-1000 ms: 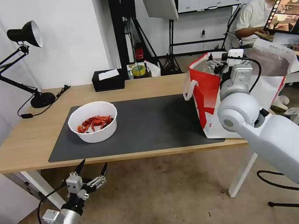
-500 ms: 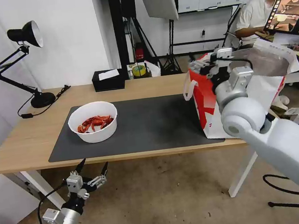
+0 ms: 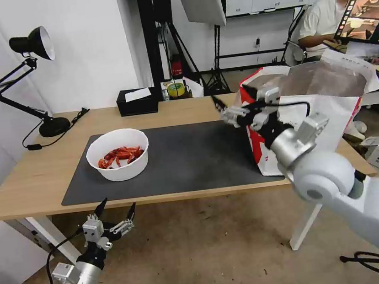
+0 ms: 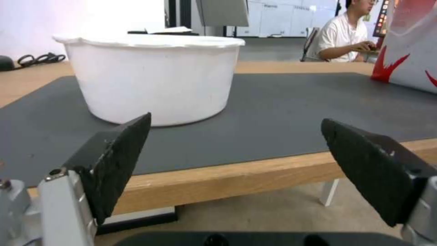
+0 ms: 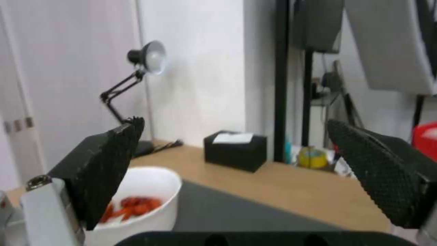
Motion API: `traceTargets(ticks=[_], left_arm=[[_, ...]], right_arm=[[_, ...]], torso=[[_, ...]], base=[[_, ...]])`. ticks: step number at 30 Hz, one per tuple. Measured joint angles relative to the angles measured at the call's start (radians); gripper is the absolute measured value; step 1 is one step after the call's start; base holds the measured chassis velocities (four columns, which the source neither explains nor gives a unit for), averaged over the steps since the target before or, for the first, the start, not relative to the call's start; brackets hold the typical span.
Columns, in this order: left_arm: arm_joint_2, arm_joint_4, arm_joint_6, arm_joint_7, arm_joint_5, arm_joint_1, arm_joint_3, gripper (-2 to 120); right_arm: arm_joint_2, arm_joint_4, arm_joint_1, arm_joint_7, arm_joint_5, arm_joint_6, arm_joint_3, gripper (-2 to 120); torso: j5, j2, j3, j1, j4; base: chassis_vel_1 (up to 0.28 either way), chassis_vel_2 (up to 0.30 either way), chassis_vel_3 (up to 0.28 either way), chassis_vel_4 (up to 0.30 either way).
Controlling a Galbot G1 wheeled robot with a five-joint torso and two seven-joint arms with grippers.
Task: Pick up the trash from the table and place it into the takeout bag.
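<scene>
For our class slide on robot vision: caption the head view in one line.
Right hand, open, beside the takeout bag; bowl of crayfish shells waits on the mat.

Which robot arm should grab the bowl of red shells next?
Probably the left. Its gripper hangs open just off the table edge, right in front of the bowl. The right gripper, also open, is up by the bag, farther from the bowl.
</scene>
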Motion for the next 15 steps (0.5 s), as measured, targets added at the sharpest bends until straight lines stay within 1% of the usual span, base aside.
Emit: traceTargets(ticks=[1, 3, 4, 6, 7, 8, 10, 11, 12, 14, 15], left_arm=[[-0.001, 0.000, 0.000, 0.000, 0.000, 0.000, 0.000, 100], [-0.003, -0.002, -0.003, 0.001, 0.001, 0.004, -0.005, 100], [-0.003, -0.002, -0.003, 0.001, 0.001, 0.004, -0.005, 100], [0.002, -0.006, -0.004, 0.002, -0.002, 0.011, -0.014, 100], [0.002, -0.006, -0.004, 0.002, -0.002, 0.011, -0.014, 100], [0.006, -0.007, -0.005, 0.004, -0.005, 0.015, -0.020, 100], [0.009, -0.007, -0.008, 0.007, -0.008, 0.019, -0.025, 100], [0.009, -0.007, -0.008, 0.007, -0.008, 0.019, -0.025, 100], [0.009, -0.006, -0.012, 0.009, -0.009, 0.021, -0.026, 100], [0.009, -0.003, -0.016, 0.012, -0.009, 0.022, -0.026, 100], [0.009, -0.003, -0.016, 0.012, -0.009, 0.022, -0.026, 100]], right_arm=[[0.000, 0.001, -0.008, -0.004, -0.003, 0.003, 0.000, 100], [-0.002, 0.004, -0.092, -0.046, -0.039, 0.031, 0.019, 100], [-0.002, 0.004, -0.092, -0.046, -0.039, 0.031, 0.019, 100], [0.002, -0.003, -0.165, -0.078, -0.077, 0.057, 0.050, 100], [0.002, -0.003, -0.165, -0.078, -0.077, 0.057, 0.050, 100], [0.009, -0.013, -0.230, -0.100, -0.111, 0.085, 0.078, 100], [0.021, -0.021, -0.316, -0.123, -0.149, 0.116, 0.116, 100], [0.021, -0.021, -0.316, -0.123, -0.149, 0.116, 0.116, 100], [0.030, -0.027, -0.376, -0.134, -0.173, 0.134, 0.139, 100], [0.043, -0.039, -0.442, -0.137, -0.217, 0.157, 0.163, 100], [0.043, -0.039, -0.442, -0.137, -0.217, 0.157, 0.163, 100]], torso=[[0.0000, 0.000, 0.000, 0.000, 0.0000], [0.0000, 0.000, 0.000, 0.000, 0.0000], [0.0000, 0.000, 0.000, 0.000, 0.0000], [0.0000, 0.000, 0.000, 0.000, 0.0000], [0.0000, 0.000, 0.000, 0.000, 0.0000], [0.0001, 0.000, 0.000, 0.000, 0.0000], [0.0000, 0.000, 0.000, 0.000, 0.0001], [0.0000, 0.000, 0.000, 0.000, 0.0001], [0.0001, 0.000, 0.000, 0.000, -0.0001], [-0.0002, 0.000, 0.000, 0.000, -0.0001], [-0.0002, 0.000, 0.000, 0.000, -0.0001]], base=[[0.000, 0.000, 0.000, 0.000], [0.000, 0.000, 0.000, 0.000], [0.000, 0.000, 0.000, 0.000], [0.000, 0.000, 0.000, 0.000], [0.000, 0.000, 0.000, 0.000], [0.000, 0.000, 0.000, 0.000], [0.000, 0.000, 0.000, 0.000], [0.000, 0.000, 0.000, 0.000], [0.000, 0.000, 0.000, 0.000], [0.000, 0.000, 0.000, 0.000], [0.000, 0.000, 0.000, 0.000]])
